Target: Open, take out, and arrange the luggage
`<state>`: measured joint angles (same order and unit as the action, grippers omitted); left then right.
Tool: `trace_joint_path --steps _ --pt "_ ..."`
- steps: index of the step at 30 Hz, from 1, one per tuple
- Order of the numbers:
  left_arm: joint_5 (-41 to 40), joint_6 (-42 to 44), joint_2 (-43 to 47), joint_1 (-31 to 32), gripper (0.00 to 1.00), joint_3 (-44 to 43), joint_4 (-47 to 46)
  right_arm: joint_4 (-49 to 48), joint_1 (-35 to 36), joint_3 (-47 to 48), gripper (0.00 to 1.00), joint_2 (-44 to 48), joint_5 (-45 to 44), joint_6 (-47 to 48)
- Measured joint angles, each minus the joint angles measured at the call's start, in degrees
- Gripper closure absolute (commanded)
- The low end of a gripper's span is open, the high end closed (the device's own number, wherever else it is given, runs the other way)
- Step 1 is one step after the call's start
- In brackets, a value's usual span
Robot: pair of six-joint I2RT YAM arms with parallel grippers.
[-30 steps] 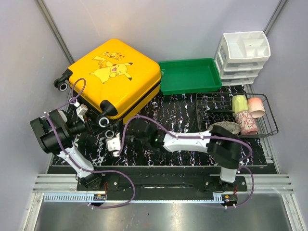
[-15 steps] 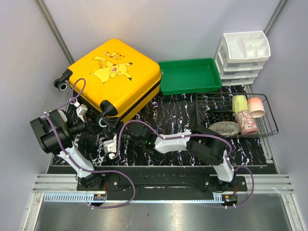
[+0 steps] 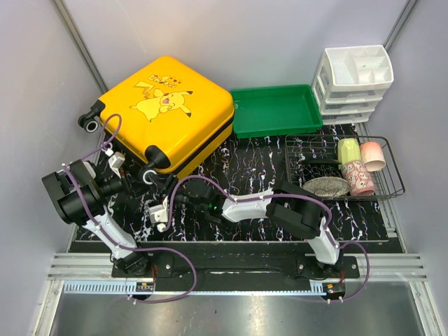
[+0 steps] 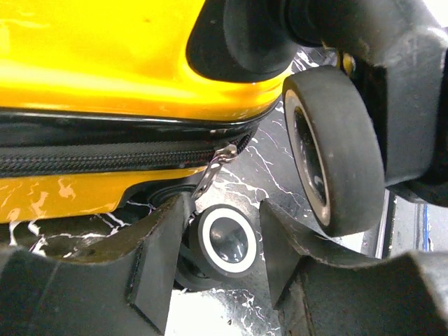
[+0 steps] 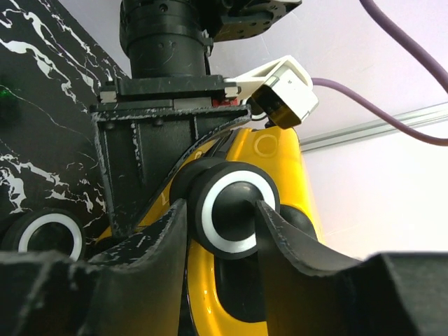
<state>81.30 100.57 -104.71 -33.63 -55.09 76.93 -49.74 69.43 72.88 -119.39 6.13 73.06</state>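
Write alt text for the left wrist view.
Corner of the yellow suitcase, zipper shut and metal pull dangling. The left gripper is open just below the pull, with a black-and-white wheel seen through the gap and another wheel at right.

No readable text, brand, number or sign anywhere; luggage [image 3: 168,112] lid bears cartoon print only, no lettering.
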Motion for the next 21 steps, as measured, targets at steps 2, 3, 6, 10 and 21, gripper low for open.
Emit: trace_joint_path --steps 2,3,6,10,21 --pt "0.1 0.0 0.0 -1.2 0.48 0.0 0.0 0.6 -0.1 0.0 0.61 0.0 0.3 -0.1" --pt "0.1 0.0 0.0 -1.9 0.48 0.0 0.1 0.8 -0.1 0.1 0.63 0.0 0.5 -0.2" --pt "0.4 0.0 0.0 -3.8 0.48 0.0 0.1 1.2 -0.1 0.4 0.64 0.1 1.1 -0.4" --pt "0.7 0.0 0.0 -4.7 0.48 0.0 0.1 1.8 -0.1 0.6 0.66 0.5 1.5 -1.0" --pt "0.8 0.1 0.0 -2.3 0.5 0.0 0.1 3.8 -0.1 0.7 0.72 2.1 1.9 -3.0"
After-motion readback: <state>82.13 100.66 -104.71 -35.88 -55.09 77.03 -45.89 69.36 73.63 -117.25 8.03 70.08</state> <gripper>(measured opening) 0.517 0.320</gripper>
